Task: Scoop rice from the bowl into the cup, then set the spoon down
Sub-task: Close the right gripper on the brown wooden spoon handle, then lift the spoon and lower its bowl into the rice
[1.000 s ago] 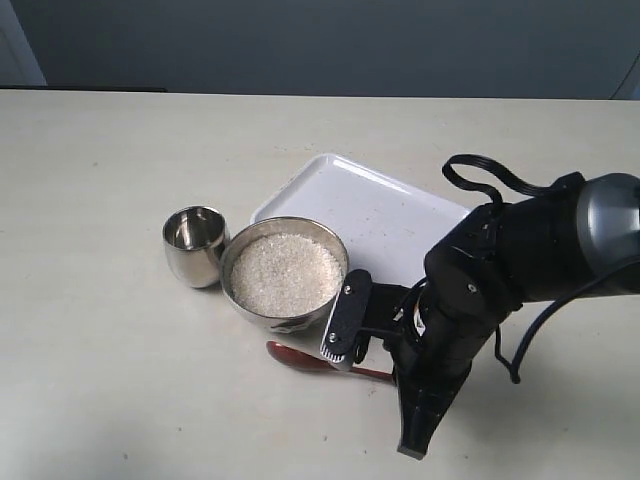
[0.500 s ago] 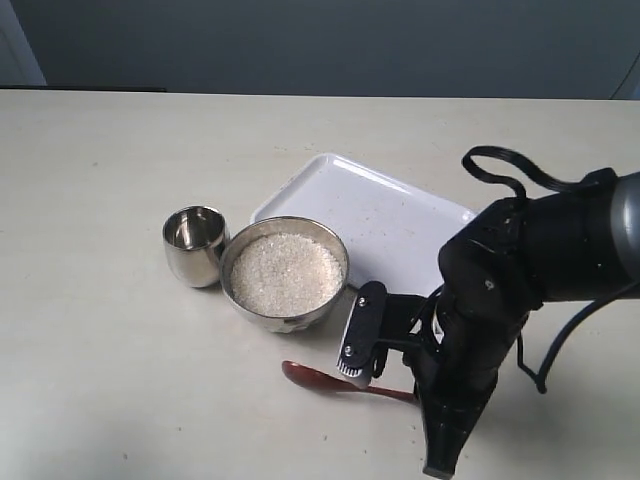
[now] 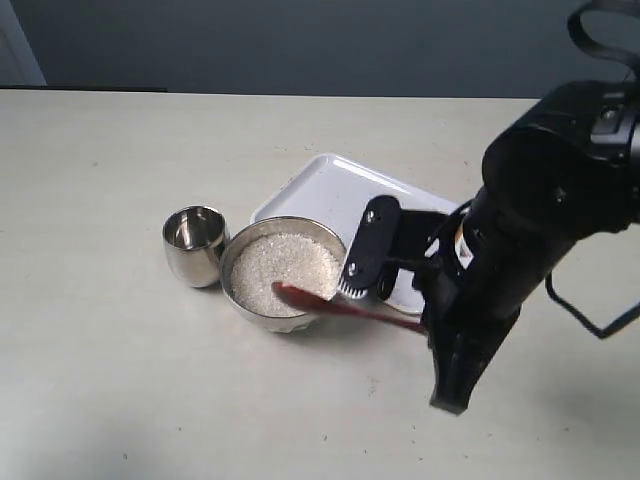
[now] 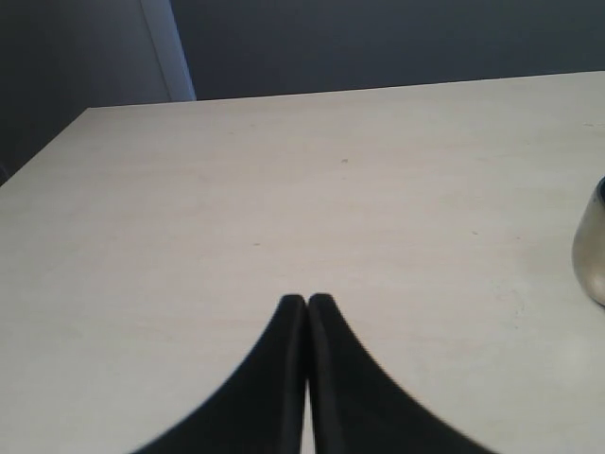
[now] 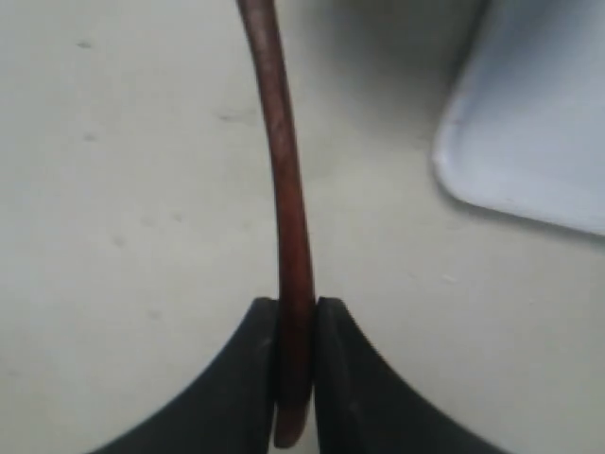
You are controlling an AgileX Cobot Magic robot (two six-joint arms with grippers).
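Over the near rim of the bowl (image 3: 226,278), the spoon (image 3: 292,294) hangs with its oval head above the rice (image 3: 280,262); whether it touches the grains cannot be told. Its long handle runs back to the right gripper (image 5: 295,322), whose jaws pinch the thin shaft close to its end. That grip is the main risk: the wood is slim and glossy, and a loaded head far out from the pinch could twist the handle between the jaws, rolling the head and shedding grains onto the worktop (image 3: 120,380). The bowl is heaped nearly to its edge, so a deep or fast dig would likely push rice over the rim. Nothing steadies the bowl. The left gripper (image 4: 307,307) has its jaws pressed together on nothing, off over bare worktop, so a hard shove might slide the bowl into the cup (image 3: 193,245) right beside it. The cup's mouth is narrow and lies on the bowl's far side from the gripper, so a tilted carry could miss it.
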